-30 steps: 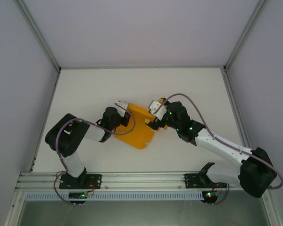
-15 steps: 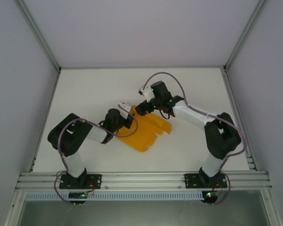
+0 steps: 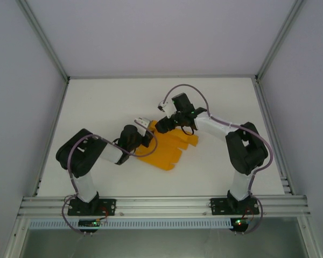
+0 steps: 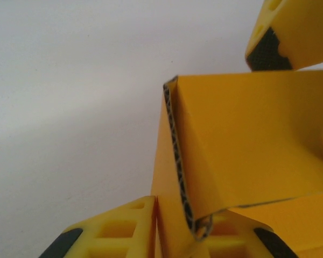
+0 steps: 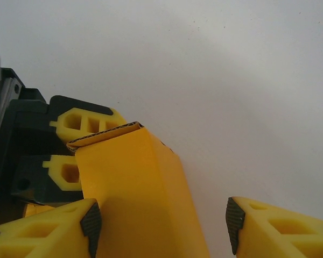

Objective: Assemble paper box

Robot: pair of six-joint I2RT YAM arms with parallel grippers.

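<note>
Corrugation shows along the cut edge of the orange-yellow, half-folded card box (image 4: 247, 140) in the left wrist view. The overhead view adds its flat scalloped flaps, spread mid-way across the white worktop (image 3: 107, 102) with pale grey walls (image 3: 21, 107) around. Left fingers (image 4: 113, 236) sit close about the box's raised fold; whether they clamp it I cannot tell. Right fingers (image 5: 269, 226) stand apart astride the box's upright wall, one dark pad (image 5: 91, 226) against it.

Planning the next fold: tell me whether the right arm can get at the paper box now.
Likely yes. The right gripper sits at the paper box, whose raised side stands between its open jaws; nothing blocks the way.
</note>
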